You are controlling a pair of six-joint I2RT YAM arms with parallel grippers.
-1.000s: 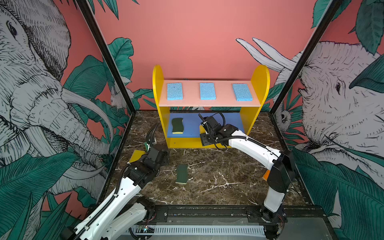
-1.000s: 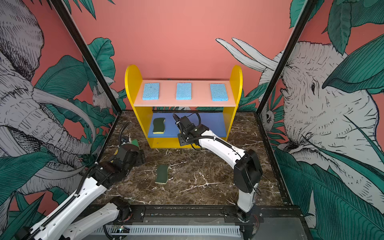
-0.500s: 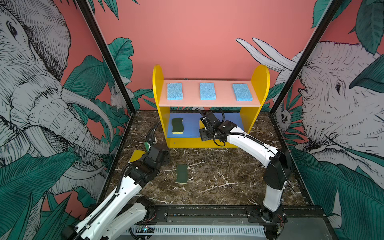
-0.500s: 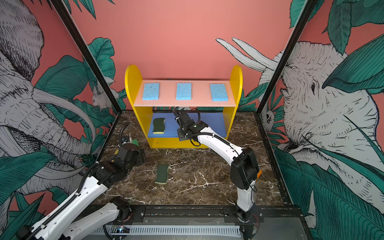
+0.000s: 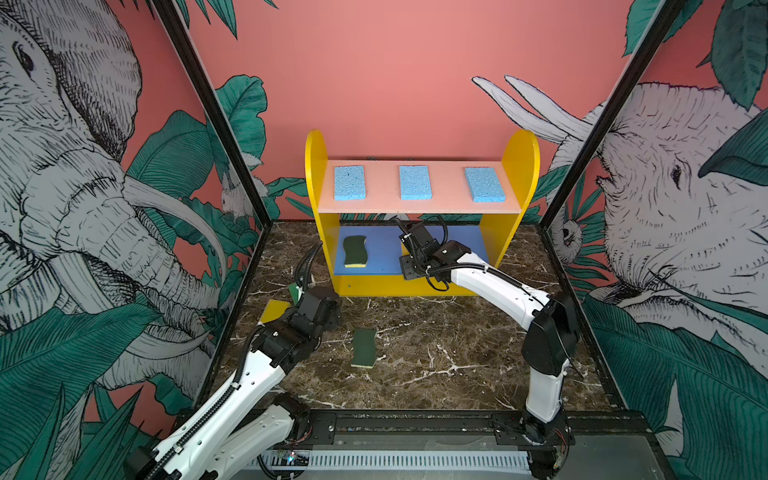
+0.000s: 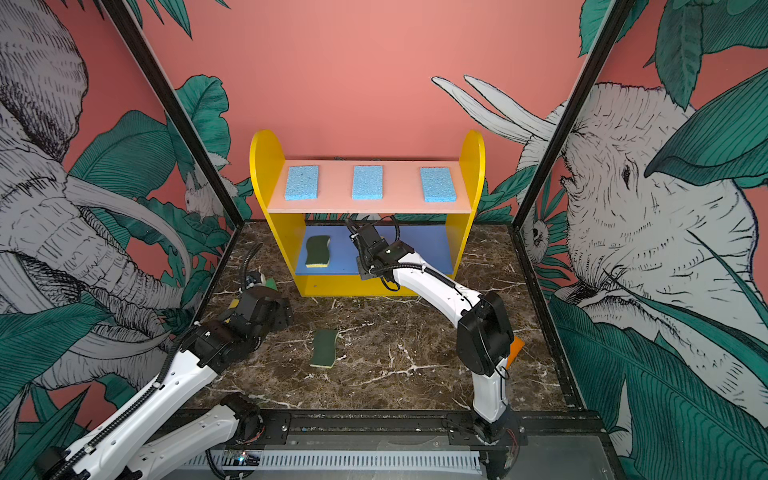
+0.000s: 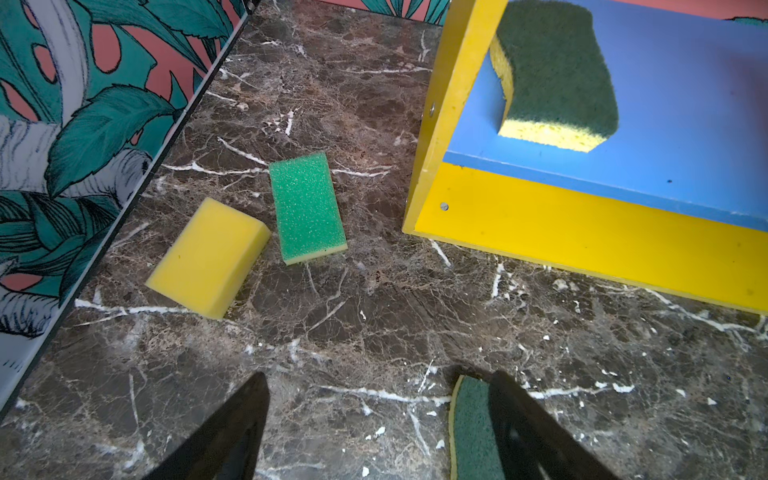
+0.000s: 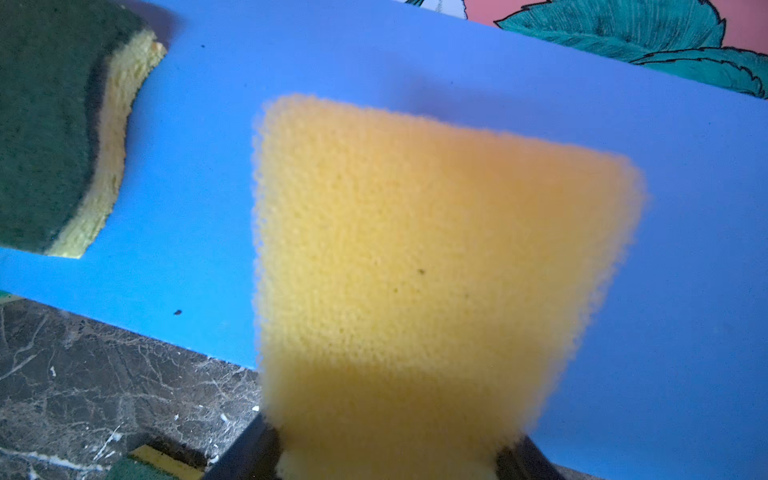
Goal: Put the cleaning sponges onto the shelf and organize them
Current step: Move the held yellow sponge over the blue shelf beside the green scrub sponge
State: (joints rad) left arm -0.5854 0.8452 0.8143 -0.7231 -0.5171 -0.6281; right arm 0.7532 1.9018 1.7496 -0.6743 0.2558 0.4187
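Meanwhile, right fingers (image 8: 243, 455) clamped on yellow sponge (image 8: 415, 270), wavy sponge (image 8: 45, 124) beside, left fingers (image 7: 232, 432) apart.

Nine sponges show in all: three light-blue sponges (image 5: 349, 183) (image 5: 414, 182) (image 5: 484, 184) in a row at upper centre of both top views, two wavy dark-green sponges (image 5: 355, 250) (image 5: 364, 348) at centre, two yellow sponges (image 7: 208, 257) (image 8: 415, 270), one bright green sponge (image 7: 307, 208), one orange sponge (image 6: 516, 348). One shelf (image 5: 316, 174).

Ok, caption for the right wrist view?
Right pincer holds yellow porous sponge over blue shelf board, near wavy dark-green-topped sponge.
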